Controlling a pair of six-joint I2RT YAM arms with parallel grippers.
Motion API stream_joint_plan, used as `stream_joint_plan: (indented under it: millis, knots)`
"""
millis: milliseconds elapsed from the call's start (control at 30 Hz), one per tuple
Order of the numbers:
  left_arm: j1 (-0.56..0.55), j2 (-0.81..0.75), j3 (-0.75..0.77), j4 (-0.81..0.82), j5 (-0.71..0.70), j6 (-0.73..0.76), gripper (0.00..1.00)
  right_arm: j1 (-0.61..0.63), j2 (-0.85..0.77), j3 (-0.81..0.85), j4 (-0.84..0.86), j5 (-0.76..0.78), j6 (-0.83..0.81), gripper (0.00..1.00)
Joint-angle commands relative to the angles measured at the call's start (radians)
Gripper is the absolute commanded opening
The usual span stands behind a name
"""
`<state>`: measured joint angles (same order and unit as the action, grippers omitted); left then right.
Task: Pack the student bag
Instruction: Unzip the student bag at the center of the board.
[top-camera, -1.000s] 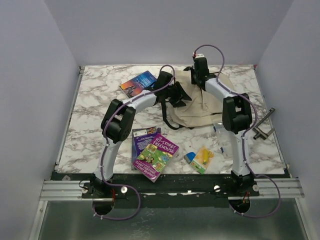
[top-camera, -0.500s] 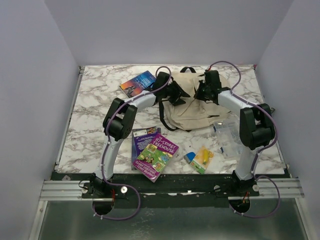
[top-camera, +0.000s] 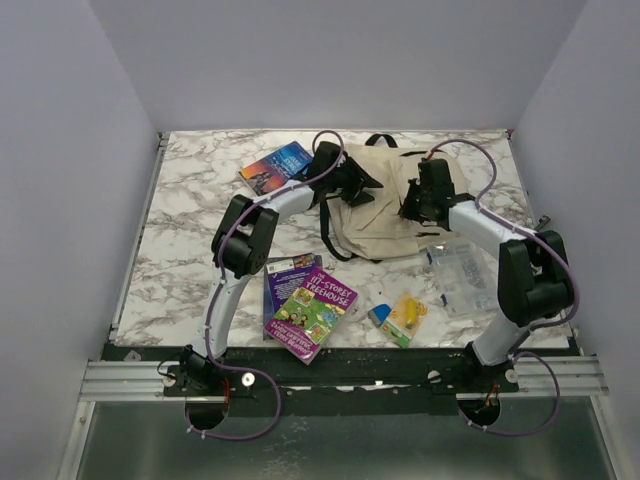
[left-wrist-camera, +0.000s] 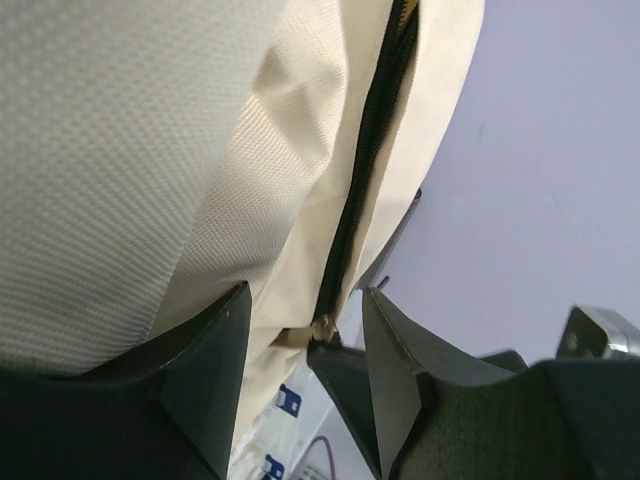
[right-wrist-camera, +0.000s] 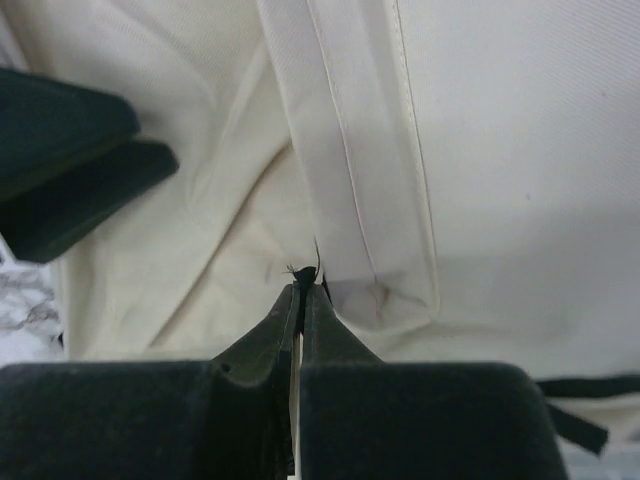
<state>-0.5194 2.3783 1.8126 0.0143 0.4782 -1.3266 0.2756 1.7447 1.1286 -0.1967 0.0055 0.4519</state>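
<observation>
Upper centre: your left hand (left-wrist-camera: 307, 290) straddles the zipper (left-wrist-camera: 365, 170) of the student bag (top-camera: 375, 225), fingers apart; your right hand (right-wrist-camera: 302, 285) pinches its fabric.

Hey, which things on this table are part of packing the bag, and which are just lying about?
In hand: student bag, right gripper pinching it, left gripper at its zipper edge.
Lying untouched, perhaps to pack later: blue book, Treehouse book, purple book, yellow packet, clear plastic box.

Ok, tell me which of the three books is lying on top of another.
The Treehouse book, with the green-and-purple cover, near the front edge: it overlaps the purple book under it. The blue-and-orange book lies alone, farther back.
</observation>
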Motion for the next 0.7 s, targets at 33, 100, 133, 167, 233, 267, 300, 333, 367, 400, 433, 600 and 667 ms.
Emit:
stream_joint_plan:
  millis: [33,100,133,167,233,267,300,333,367,400,433,600,667]
  knots:
    - [-0.013,-0.037,0.036,0.015,-0.078,0.200,0.56,0.001,-0.145,-0.115,-0.020,-0.055,0.002,0.01]
    - [-0.028,-0.053,0.051,0.001,-0.095,0.275,0.61,0.000,-0.146,-0.122,0.019,-0.079,0.012,0.01]
    - [-0.040,-0.062,0.060,-0.010,-0.109,0.305,0.64,0.000,-0.142,-0.108,0.021,-0.087,0.007,0.01]
    - [-0.059,-0.069,0.074,-0.025,-0.133,0.346,0.66,0.000,-0.146,-0.097,0.027,-0.090,-0.002,0.01]
    - [-0.097,-0.079,0.105,-0.087,-0.229,0.417,0.68,0.001,-0.168,-0.087,0.030,-0.079,-0.013,0.01]
    - [-0.115,-0.077,0.119,-0.102,-0.263,0.432,0.69,0.000,-0.185,-0.093,0.036,-0.074,-0.018,0.01]
    - [-0.123,-0.068,0.138,-0.112,-0.282,0.426,0.68,0.000,-0.206,-0.107,0.054,-0.072,-0.022,0.01]
    - [-0.128,-0.050,0.167,-0.122,-0.283,0.405,0.67,0.000,-0.225,-0.121,0.071,-0.075,-0.023,0.01]
    - [-0.130,-0.028,0.200,-0.148,-0.279,0.386,0.65,0.001,-0.243,-0.136,0.089,-0.082,-0.028,0.01]
    - [-0.133,0.001,0.250,-0.183,-0.282,0.365,0.63,0.001,-0.252,-0.141,0.093,-0.086,-0.032,0.01]
    - [-0.136,0.027,0.294,-0.229,-0.293,0.353,0.63,0.001,-0.260,-0.148,0.096,-0.090,-0.038,0.01]
    - [-0.166,0.111,0.411,-0.265,-0.322,0.327,0.59,0.001,-0.286,-0.168,0.112,-0.070,-0.056,0.01]
    - [-0.172,0.129,0.422,-0.256,-0.317,0.306,0.57,0.000,-0.293,-0.170,0.119,-0.071,-0.057,0.01]
